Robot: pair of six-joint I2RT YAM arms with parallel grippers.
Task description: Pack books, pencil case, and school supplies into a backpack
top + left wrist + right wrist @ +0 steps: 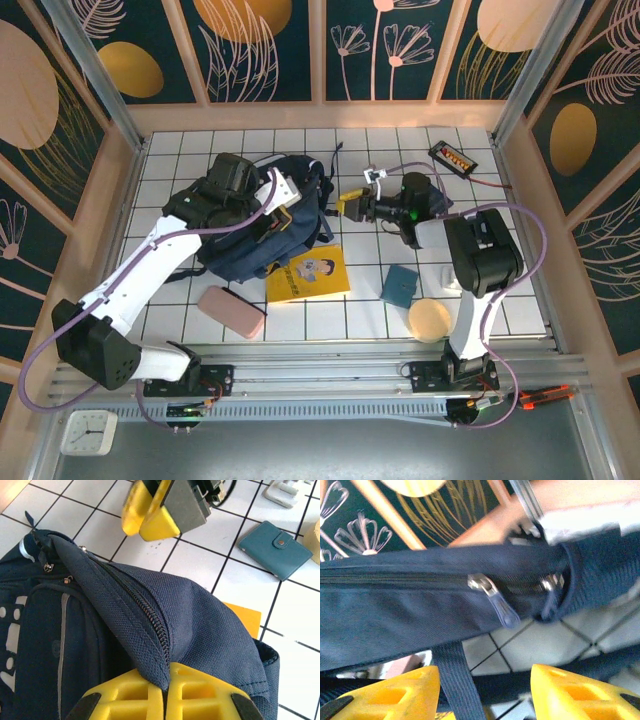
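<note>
Backpack [245,252] lies left of tabletop [322,320] centre. Left gripper [166,692] is clenched on a fold of backpack fabric beside the zip.

Right gripper [350,203] sits at 3 o'clock of the backpack, jaws apart, grasping nothing. A strap [452,680] crosses the gap, with the zip pull [495,602] just beyond.

Yellow book [312,272] is at 5 o'clock of the backpack, 1 edge under it. Pink case [231,311] is at 6 o'clock, apart. Teal pad [399,285] is at 4 o'clock, with a tan disc [430,320] just beside it.
</note>
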